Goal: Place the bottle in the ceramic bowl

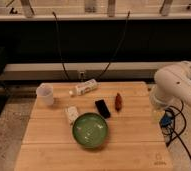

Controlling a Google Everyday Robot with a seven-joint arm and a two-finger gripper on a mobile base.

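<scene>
A white plastic bottle [85, 88] lies on its side at the back of the wooden table [134, 145], its cap pointing left. A green ceramic bowl [90, 130] sits at the front middle, with nothing in it. My white arm [176, 85] bends in from the right. My gripper [158, 112] hangs below the arm at the table's right edge, far to the right of both bottle and bowl, and it holds nothing that I can see.
A white cup [45, 94] stands at the back left. A small white packet [71, 114], a black object [102, 108] and a reddish-brown object [118, 101] lie between bottle and bowl. Black cables [61, 50] hang behind the table. More cables and a blue part [167, 121] are at the right.
</scene>
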